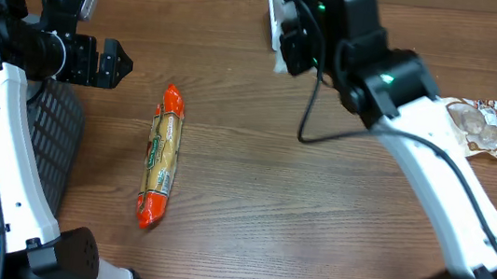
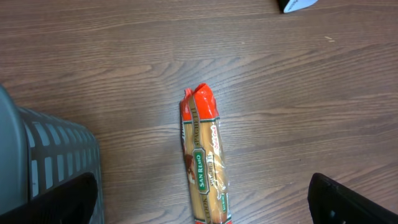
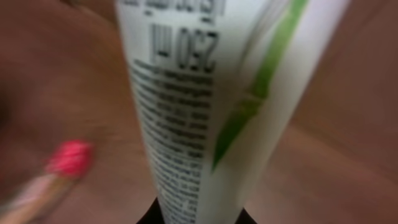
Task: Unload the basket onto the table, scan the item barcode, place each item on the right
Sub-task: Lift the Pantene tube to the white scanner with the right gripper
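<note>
1 white tube (image 3: 186, 93) sits clamped in right jaws; left jaws gape wide.

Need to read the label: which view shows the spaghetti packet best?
Left wrist: the spaghetti packet is close, label legible, lower end cropped. Overhead shows it whole but small; right wrist, a blurred red end.

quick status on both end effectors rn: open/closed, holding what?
Left end effector: open, holding nothing.
Right end effector: closed on a white tube.
</note>
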Action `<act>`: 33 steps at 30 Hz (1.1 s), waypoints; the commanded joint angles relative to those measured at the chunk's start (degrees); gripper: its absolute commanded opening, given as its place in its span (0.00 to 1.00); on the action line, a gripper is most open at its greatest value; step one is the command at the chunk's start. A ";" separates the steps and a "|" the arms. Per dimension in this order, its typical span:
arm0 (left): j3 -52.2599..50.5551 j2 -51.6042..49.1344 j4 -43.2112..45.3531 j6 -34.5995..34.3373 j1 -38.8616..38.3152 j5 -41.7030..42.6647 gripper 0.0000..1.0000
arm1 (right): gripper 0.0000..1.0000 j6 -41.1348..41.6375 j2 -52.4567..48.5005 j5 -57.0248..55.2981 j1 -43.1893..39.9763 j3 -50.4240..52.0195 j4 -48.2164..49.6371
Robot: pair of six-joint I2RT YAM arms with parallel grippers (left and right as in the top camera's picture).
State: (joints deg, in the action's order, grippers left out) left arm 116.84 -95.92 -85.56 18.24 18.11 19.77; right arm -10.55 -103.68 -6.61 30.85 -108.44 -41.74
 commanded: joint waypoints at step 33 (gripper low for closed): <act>0.26 -0.09 0.11 1.27 -0.13 0.66 0.99 | 0.04 -48.13 -42.93 -44.57 -4.33 -1.40 57.33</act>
State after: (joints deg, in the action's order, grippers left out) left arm 116.84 -95.92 -85.58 18.24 18.11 19.77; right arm -58.83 -147.46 -49.50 27.79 -108.40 13.56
